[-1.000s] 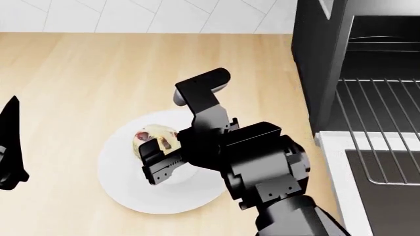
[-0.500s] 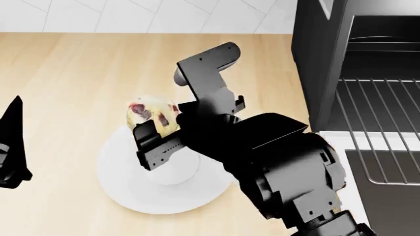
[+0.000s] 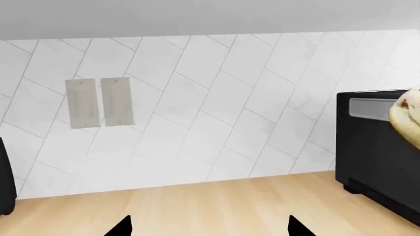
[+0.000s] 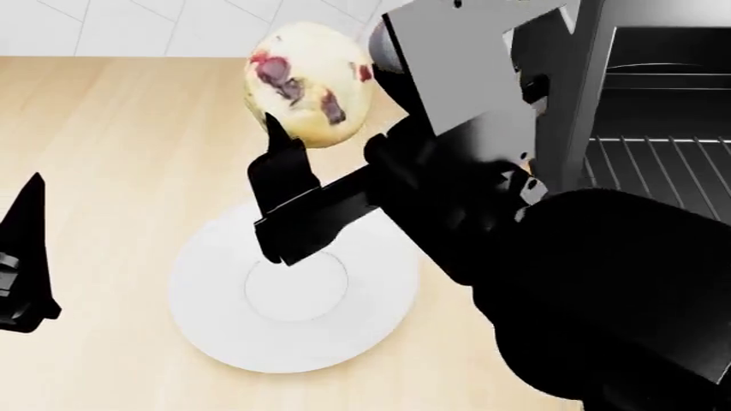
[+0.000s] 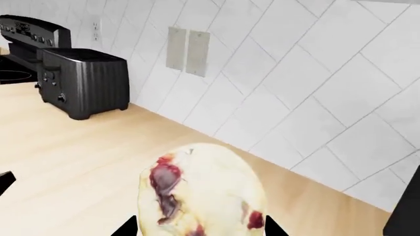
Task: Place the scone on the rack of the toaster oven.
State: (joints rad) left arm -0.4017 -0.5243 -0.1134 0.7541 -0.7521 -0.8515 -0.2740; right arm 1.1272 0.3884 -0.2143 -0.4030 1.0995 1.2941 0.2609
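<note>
The scone (image 4: 306,84) sits clamped in the right gripper (image 4: 325,128), held in the air above the white plate (image 4: 291,295) and left of the toaster oven (image 4: 639,111) with its rack (image 4: 668,175). The left gripper (image 4: 26,257) hangs apart; it is open.

rack (image 4: 656,175): mostly hidden behind right arm, cut by frame edge | scone (image 3: 408,120): cropped at frame edge in left wrist view | right gripper (image 4: 314,163): far finger hidden, probably behind scone | toaster oven (image 4: 639,103): door unseen
</note>
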